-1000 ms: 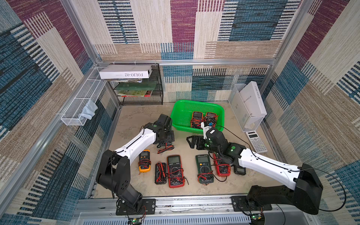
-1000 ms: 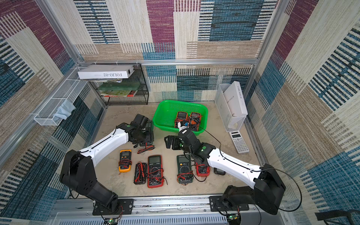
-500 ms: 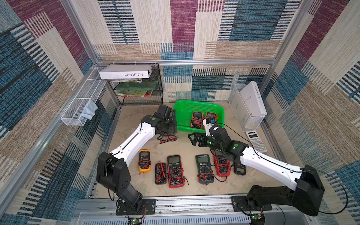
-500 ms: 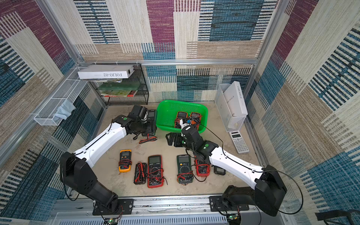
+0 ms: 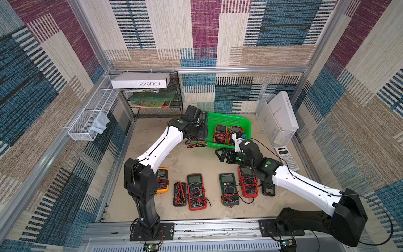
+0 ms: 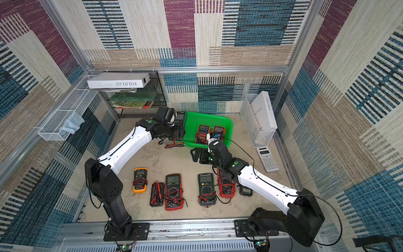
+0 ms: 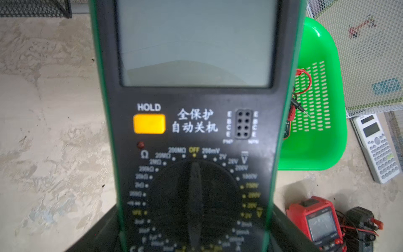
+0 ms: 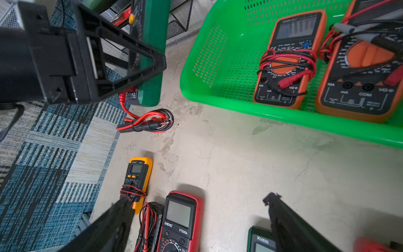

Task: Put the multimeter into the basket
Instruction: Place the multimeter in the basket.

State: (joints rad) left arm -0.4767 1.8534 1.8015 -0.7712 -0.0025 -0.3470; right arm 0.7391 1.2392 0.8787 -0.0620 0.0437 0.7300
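Since a second ago: left arm has moved forward and up, slightly right, carrying the multimeter point(image 5: 204, 122) from mid-table up to the basket point(image 5: 224, 119). The right arm has barely shifted.

Left gripper point(image 5: 199, 131): jaws clamped on the two long green edges of the multimeter, screen and dial facing the wrist camera point(image 7: 196, 131). In both top views the meter is held face up at a moderate tilt, just at the left rim of the basket point(image 6: 205, 120), not inside it. From the right wrist its lower end point(image 8: 152, 65) hangs left of the green wall point(image 8: 209, 65), clear of the table.

Red and black test leads point(image 5: 196, 145) trail from the meter's lower end and hang coiled above the table point(image 8: 148, 122), left of the basket's near corner.

Right gripper point(image 5: 224, 155): jaws spread wide, nothing between them, well above the table just near of the basket's front rim.

Two orange meters point(image 5: 220, 133) lie side by side in the right half of the basket.

Six more meters point(image 5: 196, 192) sit in a row along the near side of the table.
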